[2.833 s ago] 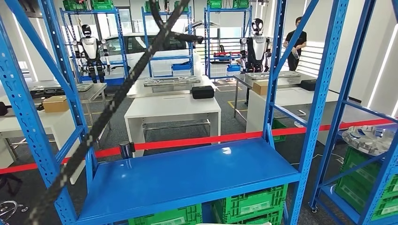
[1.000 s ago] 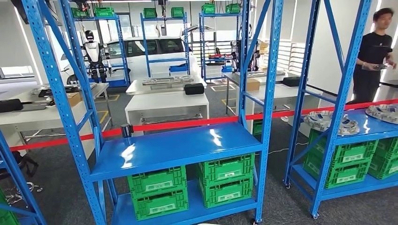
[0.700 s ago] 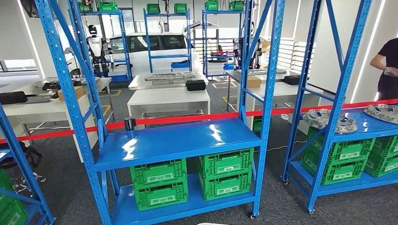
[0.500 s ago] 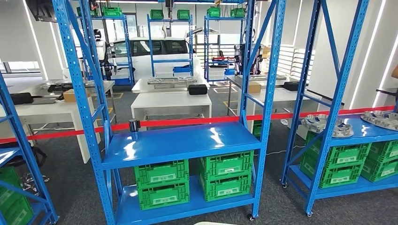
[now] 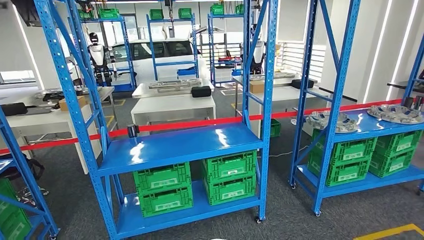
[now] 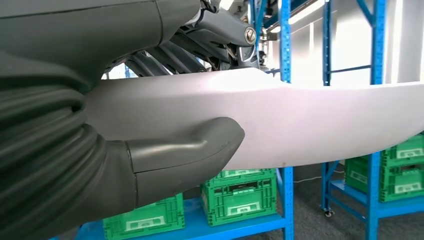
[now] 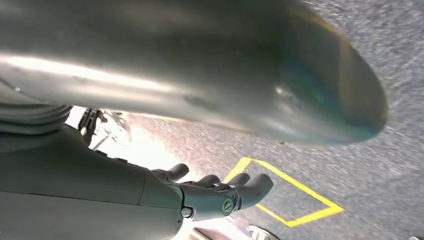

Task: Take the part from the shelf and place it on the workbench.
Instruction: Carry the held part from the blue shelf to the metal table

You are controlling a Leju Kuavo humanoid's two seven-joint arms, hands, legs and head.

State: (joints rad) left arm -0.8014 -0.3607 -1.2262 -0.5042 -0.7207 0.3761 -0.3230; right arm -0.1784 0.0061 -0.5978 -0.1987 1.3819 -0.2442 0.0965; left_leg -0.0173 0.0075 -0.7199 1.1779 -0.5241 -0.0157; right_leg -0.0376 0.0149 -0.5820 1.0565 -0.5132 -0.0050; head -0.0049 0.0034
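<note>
The left robot hand (image 6: 165,150) grips a pale silver part (image 6: 310,120); the right robot hand (image 7: 210,192) is empty — the view has pulled back from the blue shelf (image 5: 180,145), so carrying toward the counter (image 5: 172,106) has begun.

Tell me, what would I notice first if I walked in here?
Probably the tall blue shelf right in front, with bright green crates stacked underneath. Behind it runs a red tape, and up close in the left wrist view a big pale part lies gripped in the left hand.
</note>
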